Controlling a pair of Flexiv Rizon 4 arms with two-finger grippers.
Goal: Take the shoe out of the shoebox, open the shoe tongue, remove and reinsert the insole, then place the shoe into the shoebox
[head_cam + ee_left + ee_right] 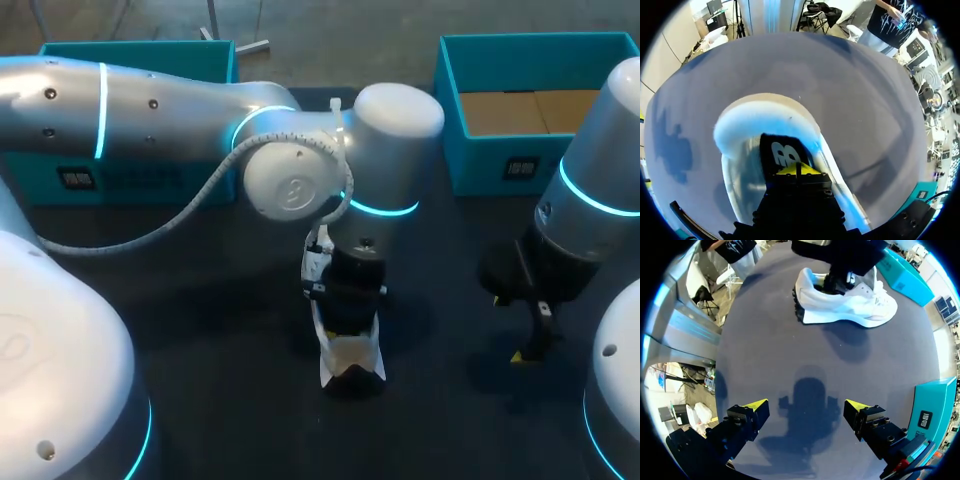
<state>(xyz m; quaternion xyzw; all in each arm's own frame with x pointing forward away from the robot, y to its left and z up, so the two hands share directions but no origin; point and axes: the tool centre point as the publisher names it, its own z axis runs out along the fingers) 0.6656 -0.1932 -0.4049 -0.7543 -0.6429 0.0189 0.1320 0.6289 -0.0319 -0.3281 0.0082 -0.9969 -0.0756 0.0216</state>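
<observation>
Left jaws closed inside white shoe (855,307), right jaws open; teal shoebox (480,160) well apart.

Shoe (350,358) mid-table, left claw (796,170) in its opening, right claw (807,415) rightward, left box (130,48), right box (500,160) behind

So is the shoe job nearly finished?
Not yet. Done: the shoe is out of the box and sits on the table. Happening now: the left gripper is down in the shoe's opening, fingers together; I cannot tell if it holds the insole. The right gripper hangs open, apart. Left: finishing the insole, then shoe into the box.
</observation>
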